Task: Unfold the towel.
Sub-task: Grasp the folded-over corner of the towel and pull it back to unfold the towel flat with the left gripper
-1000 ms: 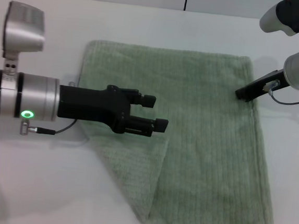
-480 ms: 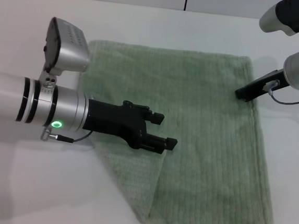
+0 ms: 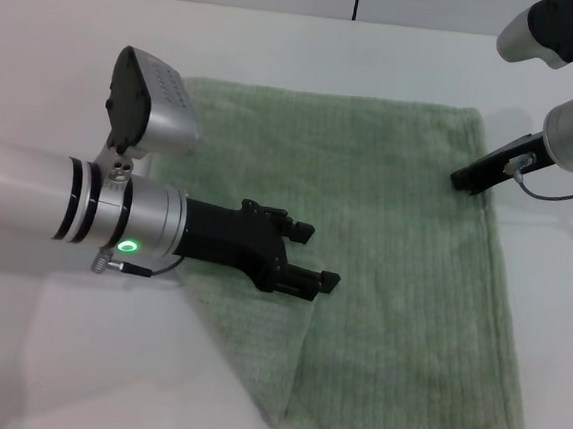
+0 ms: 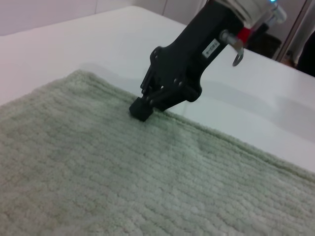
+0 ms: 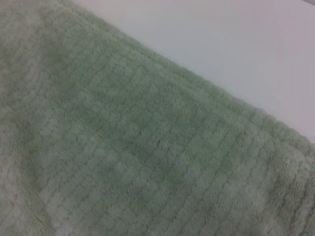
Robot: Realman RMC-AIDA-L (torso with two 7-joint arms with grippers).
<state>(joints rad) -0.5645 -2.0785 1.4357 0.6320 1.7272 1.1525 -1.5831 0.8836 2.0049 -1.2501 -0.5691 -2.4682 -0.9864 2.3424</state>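
The pale sage-green towel (image 3: 405, 235) lies flat on the white table, with its near-left corner folded over in a triangular flap (image 3: 255, 342). My left gripper (image 3: 313, 255) is open and hovers low over the flap's upper edge, fingers pointing right. My right gripper (image 3: 467, 180) is shut, its tip resting at the towel's right edge near the far corner. The left wrist view shows that tip (image 4: 140, 109) touching the towel's (image 4: 98, 172) border. The right wrist view shows only ribbed towel (image 5: 123, 147) and its edge.
The white table (image 3: 43, 354) surrounds the towel on all sides. A grey cable (image 3: 559, 193) loops from the right arm's wrist beside the towel's right edge.
My left arm has swung in from the left and lowered, bringing its open gripper right and nearer over the folded flap. The right arm and the towel have not moved.
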